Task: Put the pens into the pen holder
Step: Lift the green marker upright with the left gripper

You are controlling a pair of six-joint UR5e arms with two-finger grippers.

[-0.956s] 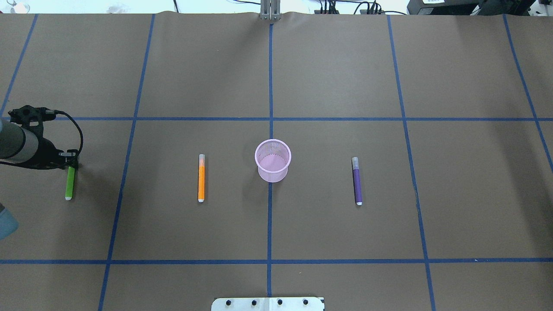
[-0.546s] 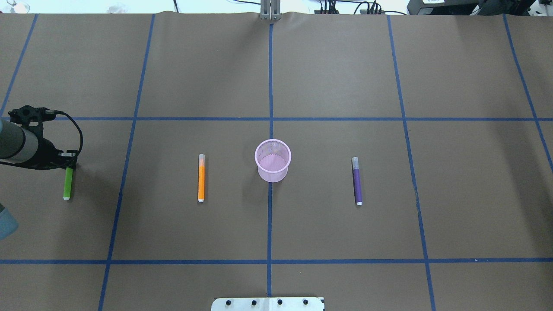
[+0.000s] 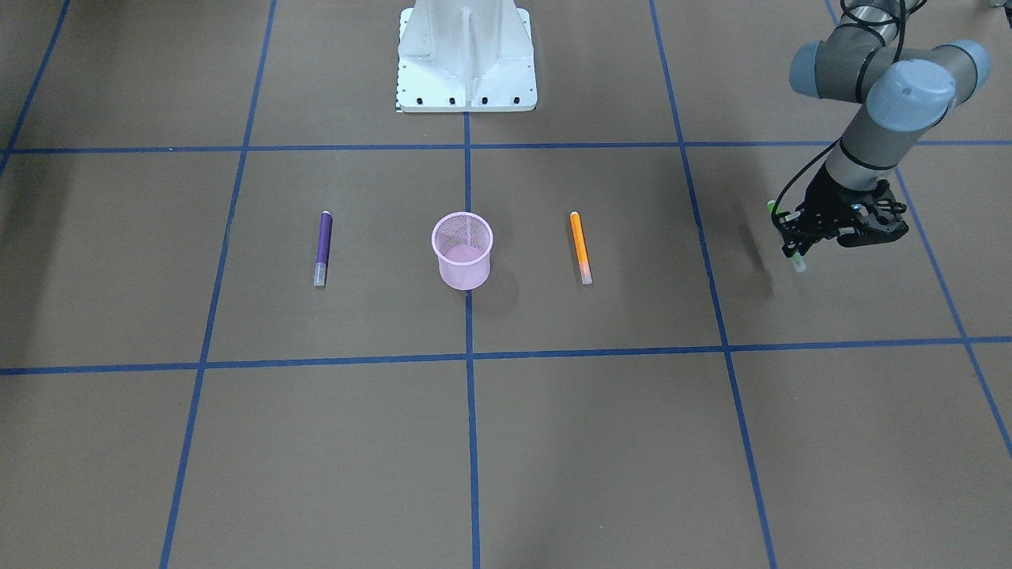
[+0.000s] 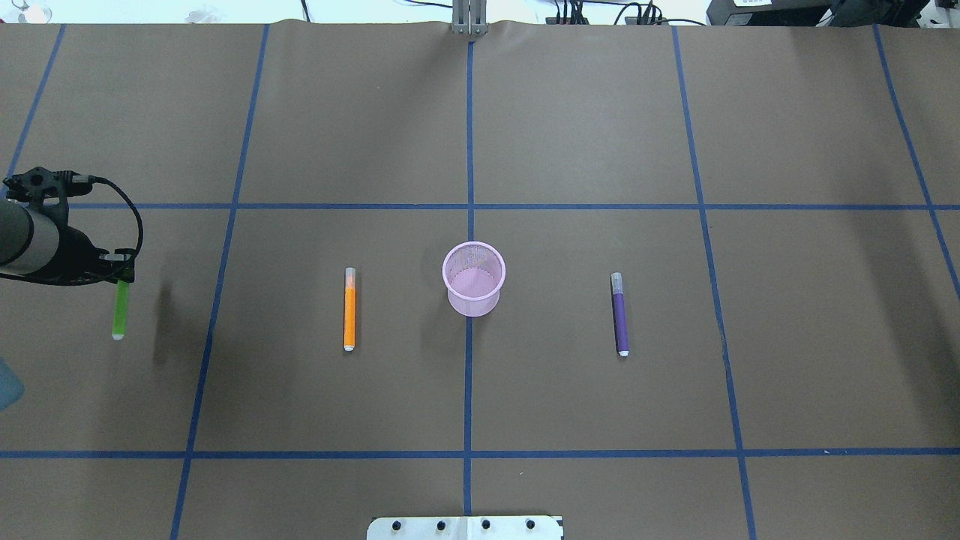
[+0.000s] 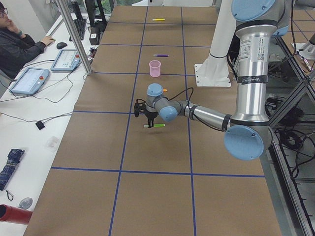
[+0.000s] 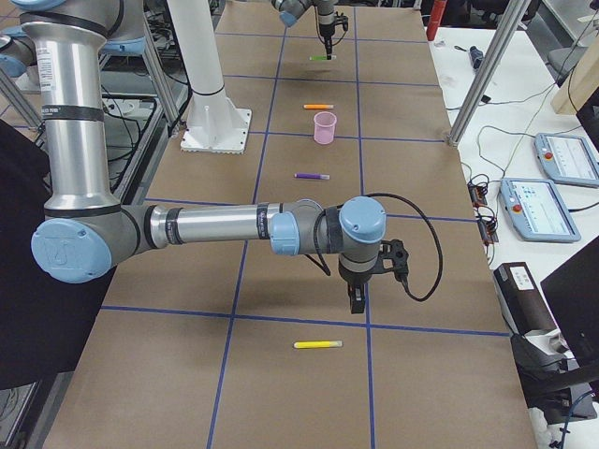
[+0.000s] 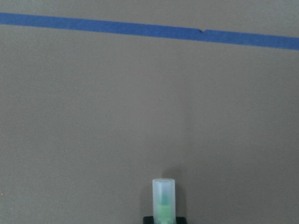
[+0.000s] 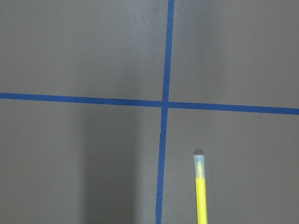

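Note:
My left gripper (image 4: 122, 279) is shut on the bright green pen (image 4: 118, 309) near its capped end and holds it just above the table at the far left, with its shadow apart from it. The pen's pale cap shows in the left wrist view (image 7: 163, 198). The orange pen (image 4: 349, 309) lies left of the pink mesh pen holder (image 4: 474, 304), and the purple pen (image 4: 619, 313) lies right of it. The holder stands upright and empty at the table's middle. My right gripper (image 6: 356, 301) shows only in the exterior right view, so I cannot tell whether it is open or shut.
A yellow pen (image 6: 318, 344) lies on the table near the right gripper, and it also shows in the right wrist view (image 8: 201, 191). Blue tape lines cross the brown table. The robot's white base plate (image 3: 466, 55) stands in front of the holder. An operator sits at a side desk (image 5: 19, 42).
My left gripper has risen with the green pen, lifting it off the table. The pen's shadow now lies apart to its right. The other pens and the holder have not moved.

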